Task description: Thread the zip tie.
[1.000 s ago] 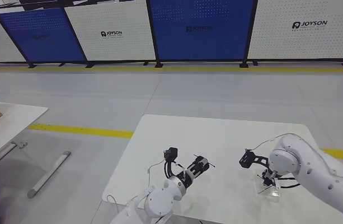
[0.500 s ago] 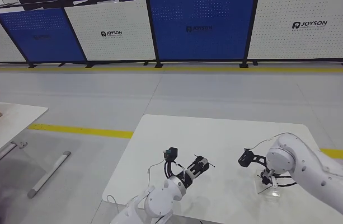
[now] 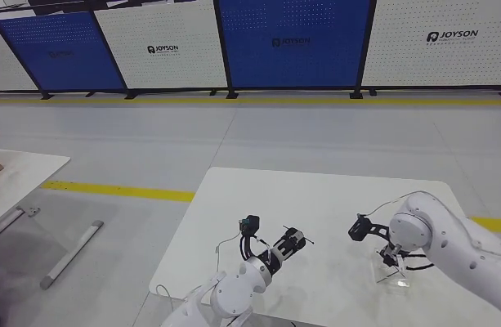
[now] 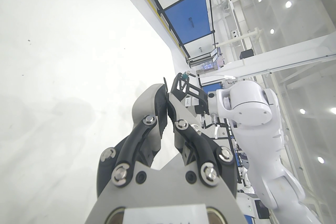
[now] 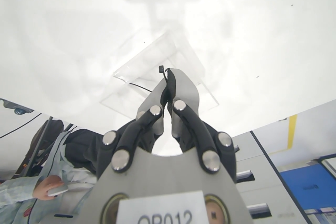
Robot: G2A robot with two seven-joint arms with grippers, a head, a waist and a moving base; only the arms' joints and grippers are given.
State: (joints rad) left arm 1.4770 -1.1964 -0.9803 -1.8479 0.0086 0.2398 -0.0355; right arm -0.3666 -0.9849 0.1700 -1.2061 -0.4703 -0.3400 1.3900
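**Tie pinched on the right, left gripper well apart**

The right gripper (image 5: 168, 76) is pressed onto the zip tie (image 5: 160, 69), whose head pokes just past the tips while its strap trails sideways over a clear plate (image 5: 168, 49) on the table (image 3: 315, 192). The left gripper (image 4: 166, 94), pads pressed together, sits well apart to its left; closing that gap likely comes first

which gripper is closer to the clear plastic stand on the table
Right. The right gripper is just above the clear plastic stand, shut on the zip tie. The left gripper is well off to one side, clear of it.
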